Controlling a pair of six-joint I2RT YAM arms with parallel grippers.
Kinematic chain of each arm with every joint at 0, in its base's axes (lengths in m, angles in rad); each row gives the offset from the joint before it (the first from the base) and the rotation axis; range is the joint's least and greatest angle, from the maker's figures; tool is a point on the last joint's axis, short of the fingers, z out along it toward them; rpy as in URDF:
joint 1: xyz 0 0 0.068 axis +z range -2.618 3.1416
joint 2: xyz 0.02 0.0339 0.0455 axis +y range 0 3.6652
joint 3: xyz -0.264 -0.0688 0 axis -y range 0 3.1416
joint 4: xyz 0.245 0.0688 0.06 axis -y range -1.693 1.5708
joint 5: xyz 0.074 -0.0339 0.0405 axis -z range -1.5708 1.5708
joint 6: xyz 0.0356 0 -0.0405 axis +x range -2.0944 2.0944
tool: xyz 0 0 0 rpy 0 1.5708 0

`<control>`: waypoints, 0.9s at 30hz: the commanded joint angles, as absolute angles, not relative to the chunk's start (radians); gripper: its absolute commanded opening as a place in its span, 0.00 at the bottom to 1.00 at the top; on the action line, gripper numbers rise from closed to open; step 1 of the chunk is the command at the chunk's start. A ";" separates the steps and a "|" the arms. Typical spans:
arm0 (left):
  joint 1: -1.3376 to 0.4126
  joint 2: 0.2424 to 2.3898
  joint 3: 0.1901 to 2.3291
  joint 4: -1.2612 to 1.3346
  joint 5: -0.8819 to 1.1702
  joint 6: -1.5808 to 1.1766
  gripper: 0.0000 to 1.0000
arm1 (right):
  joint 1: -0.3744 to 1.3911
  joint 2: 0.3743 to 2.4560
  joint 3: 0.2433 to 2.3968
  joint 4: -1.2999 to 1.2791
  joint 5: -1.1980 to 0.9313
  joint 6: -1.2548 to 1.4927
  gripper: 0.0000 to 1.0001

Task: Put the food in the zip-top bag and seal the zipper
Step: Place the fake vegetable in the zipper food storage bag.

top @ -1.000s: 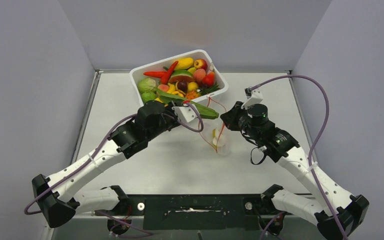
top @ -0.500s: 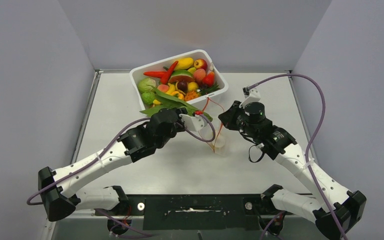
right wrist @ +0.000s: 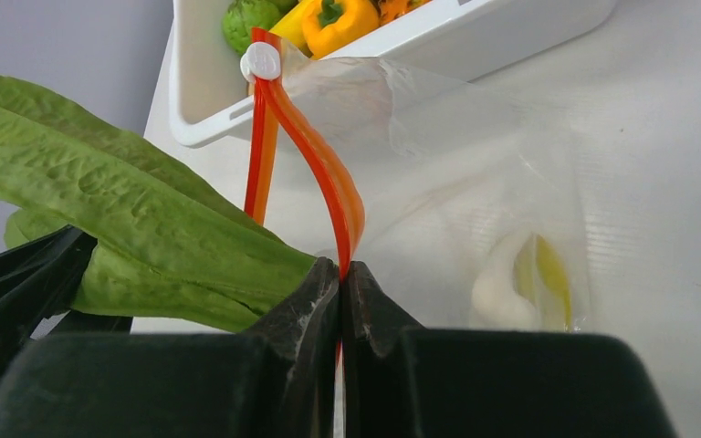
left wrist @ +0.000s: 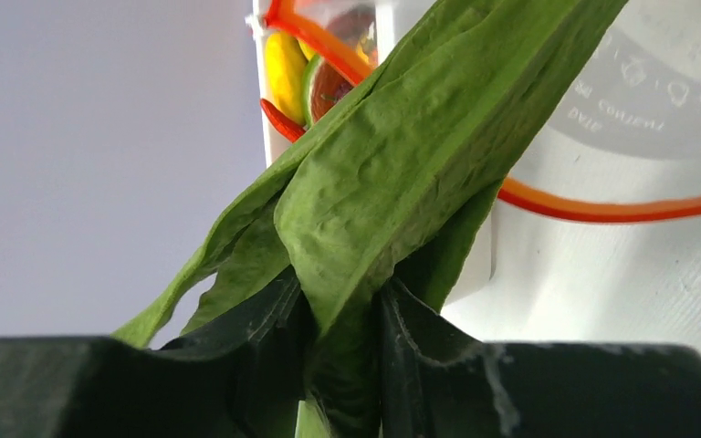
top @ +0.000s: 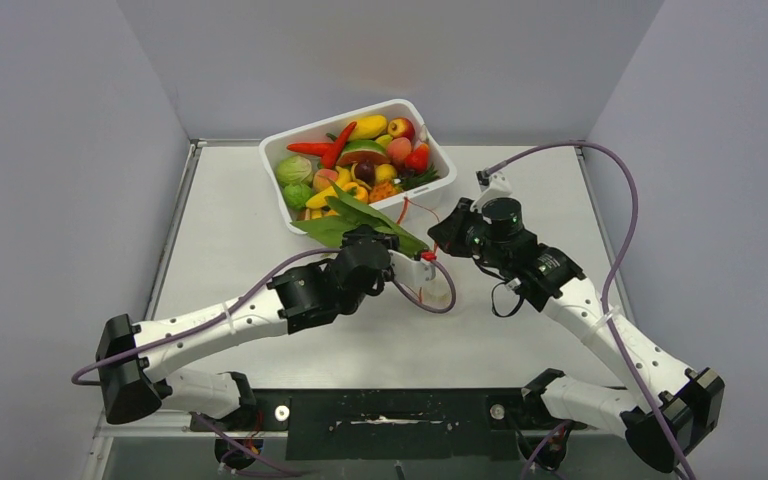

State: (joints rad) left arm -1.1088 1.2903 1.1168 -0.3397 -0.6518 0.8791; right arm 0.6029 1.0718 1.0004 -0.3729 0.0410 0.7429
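My left gripper is shut on the middle of a long green leaf, held above the table just in front of the tub; the left wrist view shows the leaf pinched in my left gripper. My right gripper is shut on the red-orange zipper of the clear zip-top bag and holds the mouth up. A white and yellow food piece lies inside the bag. The leaf hangs just left of the zipper. From above, the right gripper is to the right of the leaf tip.
A white tub at the back centre holds several toy fruits and vegetables, among them a red chilli and a yellow pepper. The bag's bottom rests on the table between the two arms. Purple cables loop beside each wrist.
My left arm has turned the leaf at the bag's mouth. My right gripper has shifted slightly back and left, still holding the zipper.
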 commanded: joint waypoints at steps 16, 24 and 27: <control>-1.186 1.244 1.108 -0.119 -0.704 0.852 0.55 | 0.603 1.058 0.960 -0.225 -0.028 0.770 0.00; -1.186 1.171 1.092 -0.102 -0.602 0.824 0.56 | 0.601 1.060 0.948 -0.206 -0.038 0.775 0.00; -1.188 1.153 1.071 -0.133 -0.539 0.858 0.58 | 0.601 1.062 0.949 -0.204 -0.041 0.774 0.00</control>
State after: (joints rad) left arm -1.1824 1.2060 1.0790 -0.1780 -0.6315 0.8474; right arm 0.6029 1.0763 0.9504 -0.2790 -0.0265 0.7689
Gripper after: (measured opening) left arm 0.569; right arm 0.031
